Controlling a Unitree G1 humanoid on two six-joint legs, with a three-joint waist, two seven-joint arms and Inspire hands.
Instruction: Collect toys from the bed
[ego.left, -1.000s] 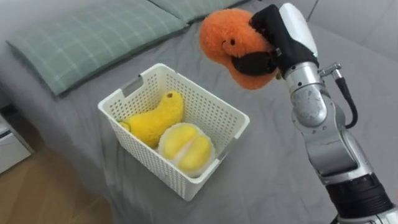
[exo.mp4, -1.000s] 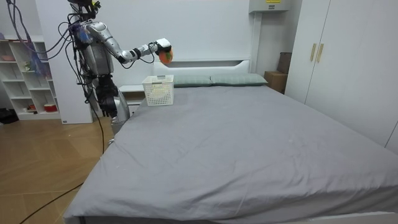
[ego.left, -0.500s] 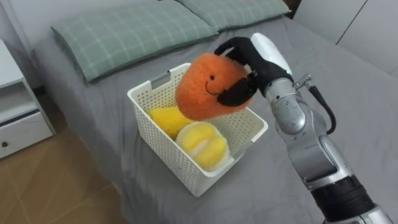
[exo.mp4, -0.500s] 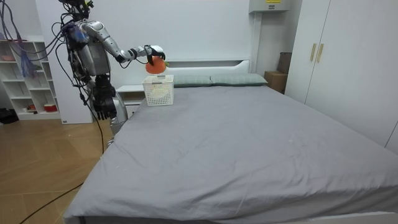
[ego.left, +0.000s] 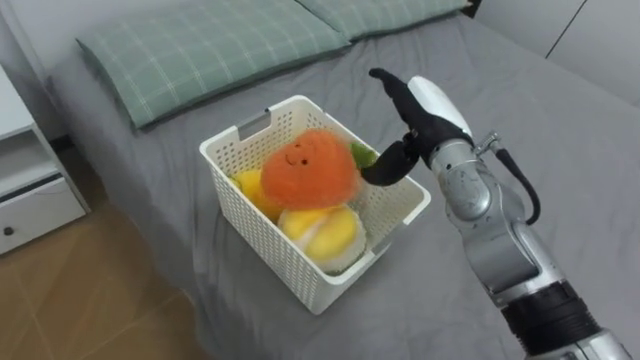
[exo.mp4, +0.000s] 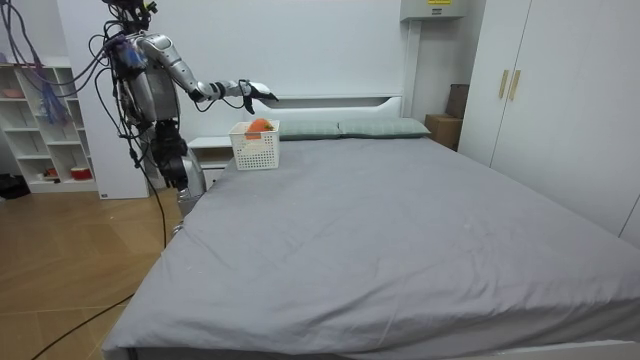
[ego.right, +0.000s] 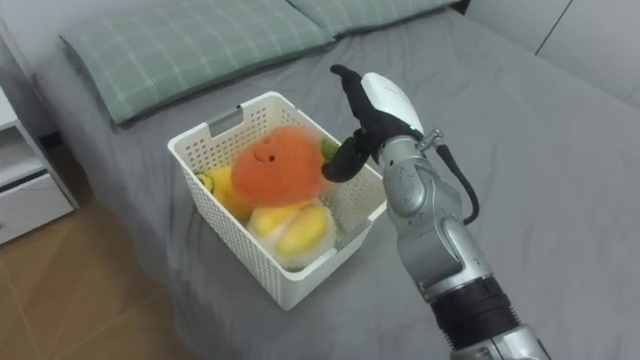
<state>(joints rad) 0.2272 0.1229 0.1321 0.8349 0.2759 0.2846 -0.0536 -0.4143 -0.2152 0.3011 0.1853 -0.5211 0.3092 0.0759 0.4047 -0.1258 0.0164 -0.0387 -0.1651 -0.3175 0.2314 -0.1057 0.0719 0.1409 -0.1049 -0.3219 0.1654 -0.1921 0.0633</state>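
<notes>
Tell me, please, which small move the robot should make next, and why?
Probably draw the right hand up and away from the white perforated plastic basket. The round orange plush toy already lies inside, on the yellow plush toys, and the hand hangs open over its rim, holding nothing.

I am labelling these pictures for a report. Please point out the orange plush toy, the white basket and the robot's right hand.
orange plush toy (ego.left: 305, 170), left eye view, middle of its body.
white basket (ego.left: 265, 247), left eye view, its near outer wall.
right hand (ego.left: 430, 100), left eye view, back of the hand.
</notes>
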